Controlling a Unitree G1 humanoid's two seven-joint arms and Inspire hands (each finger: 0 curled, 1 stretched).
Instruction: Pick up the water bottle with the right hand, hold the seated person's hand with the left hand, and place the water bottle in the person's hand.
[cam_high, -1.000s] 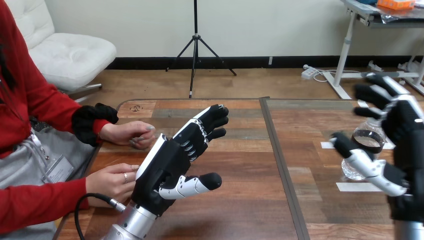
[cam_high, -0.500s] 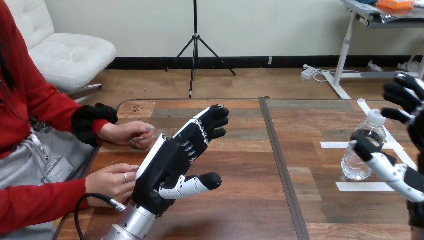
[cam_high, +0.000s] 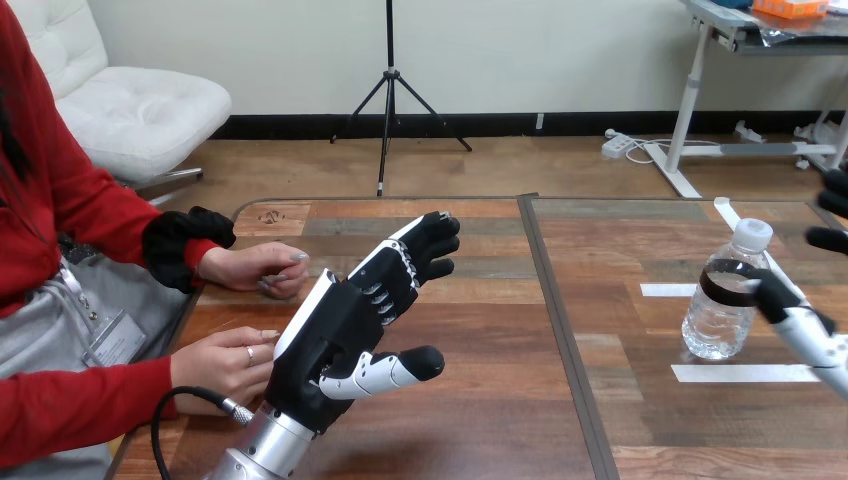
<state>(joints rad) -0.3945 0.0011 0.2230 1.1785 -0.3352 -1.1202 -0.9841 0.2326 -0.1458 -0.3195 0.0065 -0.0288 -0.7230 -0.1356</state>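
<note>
Head view. The water bottle (cam_high: 724, 305) stands upright near the worktop's (cam_high: 500, 420) right edge, between two white tape strips (cam_high: 740, 373), cap on. My right robot hand (cam_high: 806, 331) is at that edge, released and spread. Its thumb is at the bottle's right side, and I cannot tell whether it touches. Nothing is grasped.

My left robot hand (cam_high: 335, 330) is raised near the left edge with bent fingers, empty. It is just beside the person's nearer hand (cam_high: 220, 362) and apart from the person's farther hand (cam_high: 255, 268), both resting at that edge.

Judgement: bring the right palm squarely against the bottle's middle, then close thumb and fingers evenly, since thin plastic may buckle or tip.

Markings: a dark band circles the bottle, and I can make out no writing on it.
</note>
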